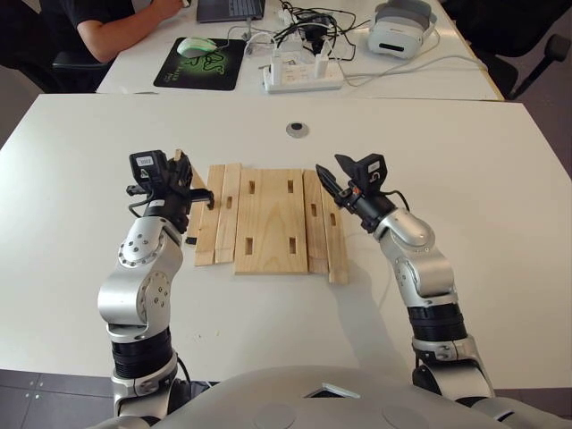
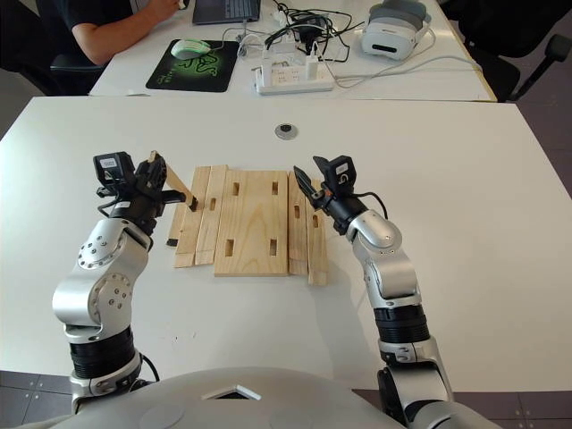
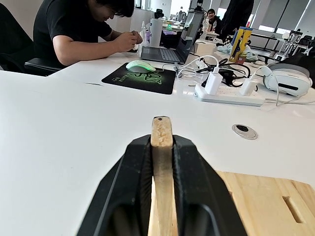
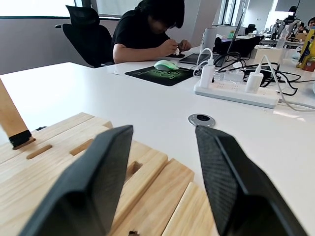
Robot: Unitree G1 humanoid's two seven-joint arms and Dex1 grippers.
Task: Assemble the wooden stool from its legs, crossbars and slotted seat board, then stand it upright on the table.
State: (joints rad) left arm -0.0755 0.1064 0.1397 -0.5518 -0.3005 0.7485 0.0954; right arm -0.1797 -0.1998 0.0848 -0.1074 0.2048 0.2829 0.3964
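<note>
The slotted seat board [image 1: 271, 219] lies flat in the middle of the white table [image 1: 483, 179]. Wooden legs and crossbars lie beside it, on its left [image 1: 220, 219] and on its right [image 1: 325, 228]. My left gripper [image 1: 181, 172] hovers over the left pieces, shut on a wooden leg [image 2: 172, 182]. The leg is tilted, its black-tipped end down near the flat pieces; in the left wrist view it [image 3: 161, 147] stands clamped between the fingers. My right gripper [image 1: 335, 179] is open just above the right-hand pieces, and nothing lies between its fingers [image 4: 93, 182].
A cable grommet [image 1: 297, 130] sits in the table behind the board. On the table beyond are a power strip [image 1: 302, 76], a mouse on a black pad [image 1: 201, 63], a white headset [image 1: 402, 27] and a seated person. The tabletop is bare to the far left and right.
</note>
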